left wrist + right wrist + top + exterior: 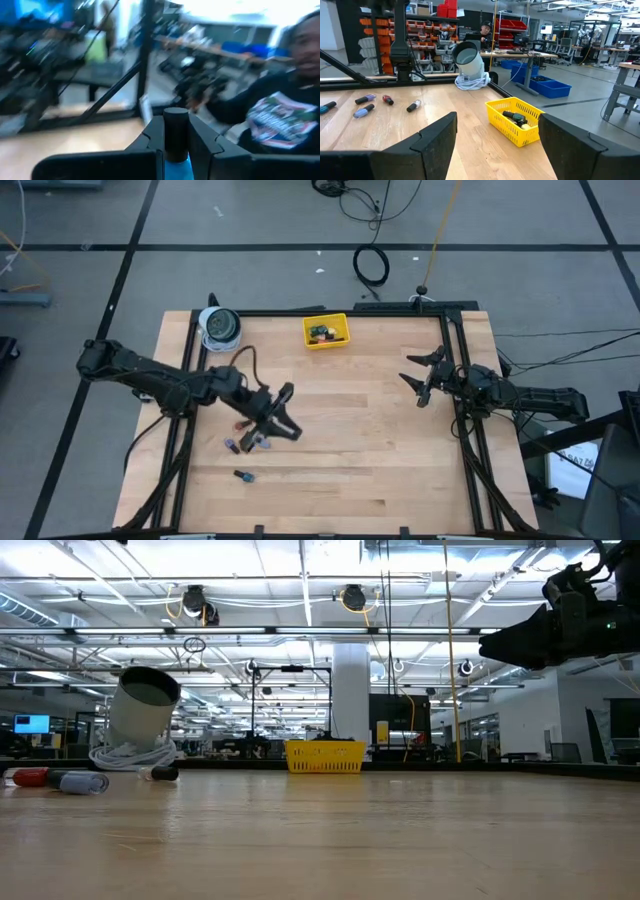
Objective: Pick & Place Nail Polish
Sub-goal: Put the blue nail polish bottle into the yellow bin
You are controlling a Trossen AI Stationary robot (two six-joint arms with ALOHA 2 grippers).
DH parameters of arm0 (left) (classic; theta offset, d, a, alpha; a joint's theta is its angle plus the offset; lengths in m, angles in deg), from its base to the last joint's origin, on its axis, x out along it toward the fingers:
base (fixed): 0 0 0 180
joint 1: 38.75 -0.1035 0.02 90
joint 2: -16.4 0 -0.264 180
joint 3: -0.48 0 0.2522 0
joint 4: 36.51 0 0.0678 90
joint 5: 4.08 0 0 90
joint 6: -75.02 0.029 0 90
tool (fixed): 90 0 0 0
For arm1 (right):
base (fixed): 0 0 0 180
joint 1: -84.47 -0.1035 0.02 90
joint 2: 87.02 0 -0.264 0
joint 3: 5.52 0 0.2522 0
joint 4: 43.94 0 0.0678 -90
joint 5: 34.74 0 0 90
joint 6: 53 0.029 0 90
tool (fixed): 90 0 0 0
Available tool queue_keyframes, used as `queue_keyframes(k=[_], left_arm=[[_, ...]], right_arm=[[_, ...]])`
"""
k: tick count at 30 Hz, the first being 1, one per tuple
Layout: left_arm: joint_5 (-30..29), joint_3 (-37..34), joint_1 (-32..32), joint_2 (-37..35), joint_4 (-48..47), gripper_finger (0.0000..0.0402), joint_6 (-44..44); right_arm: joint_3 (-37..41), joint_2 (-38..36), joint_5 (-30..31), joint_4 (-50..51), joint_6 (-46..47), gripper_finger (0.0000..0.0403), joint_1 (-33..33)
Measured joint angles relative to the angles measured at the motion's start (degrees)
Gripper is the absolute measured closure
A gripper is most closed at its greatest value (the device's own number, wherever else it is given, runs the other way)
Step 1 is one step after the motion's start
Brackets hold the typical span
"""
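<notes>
My left gripper (285,415) hangs over the table's left half, shut on a nail polish bottle with a dark cap (176,125) and a blue body (178,169). Five more nail polish bottles (240,443) (262,442) (243,475) lie on their sides on the wood just in front of it, and show in the right wrist view (364,110). The yellow tray (325,332) at the far edge holds a few bottles (514,117). My right gripper (424,376) waits open at the table's right side, touching nothing. My left gripper pinches the bottle's dark cap between its two fingers (150,137). The blue body sticks out below the fingertips, across the fingers. The gripper points roughly level toward the table's right side, and the bottle is clear of the table.
A round grey-white tape roll (220,327) with a coiled cord stands at the far left corner. Black frame rails (455,370) run along the table's sides. A person (280,115) shows beyond the table in the left wrist view. Bare wood (370,450) fills the middle and near right.
</notes>
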Motion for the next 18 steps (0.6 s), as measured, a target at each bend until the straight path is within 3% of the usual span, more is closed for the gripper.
queue_keyframes(k=[6,18], left_arm=[[3.84,0.02,4.38,0.0,7.6,0.0367,-0.16],[4.22,0.02,6.83,-0.02,7.67,0.0367,-1.43]], right_arm=[[0.02,0.0,0.0,-0.01,0.0,0.0135,0.0],[0.02,0.0,0.0,-0.01,0.0,0.0135,0.0]])
